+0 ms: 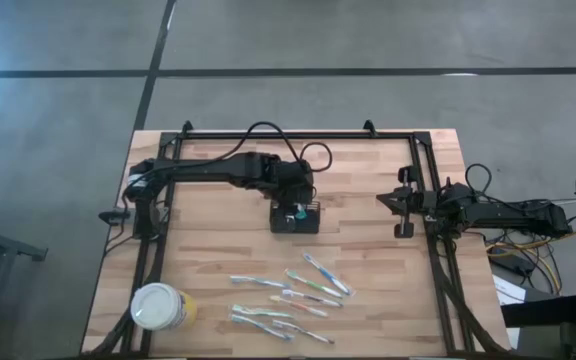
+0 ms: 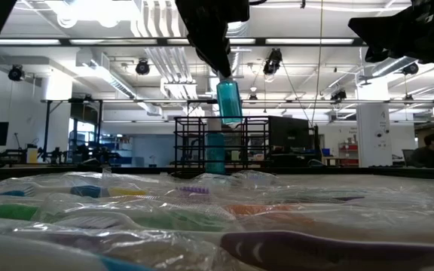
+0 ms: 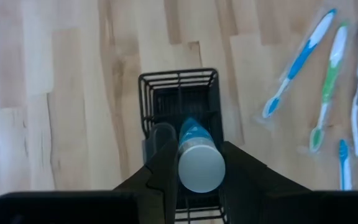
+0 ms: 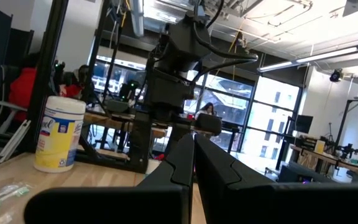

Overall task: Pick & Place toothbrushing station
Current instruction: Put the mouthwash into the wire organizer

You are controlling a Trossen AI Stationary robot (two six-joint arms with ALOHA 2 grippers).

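Note:
The toothbrushing station, a small black mesh caddy (image 1: 298,224), stands on its base mid-table; it also shows in the left wrist view (image 3: 178,78) and the low view (image 2: 194,147). Above it, my left gripper (image 1: 293,200) is shut on a teal tube with a white round end (image 3: 201,167). In the low view the tube (image 2: 229,102) hangs over the caddy. At the table's right edge, my right gripper (image 1: 386,201) waits shut, and its own wrist view shows the fingers (image 4: 194,149) together. My left gripper pinches the tube's upper part (image 3: 189,132), just under the white end, between its two fingers (image 3: 160,155). They come from above, slanting down. The tube hangs nearly upright below them, white end up, clear of the caddy.
Several wrapped toothbrushes (image 1: 293,295) lie near the table's front edge; in the left wrist view they (image 3: 300,68) lie beside the caddy. A round white tub with a yellow label (image 1: 160,307) stands at the front left. A black frame (image 1: 298,133) borders the table.

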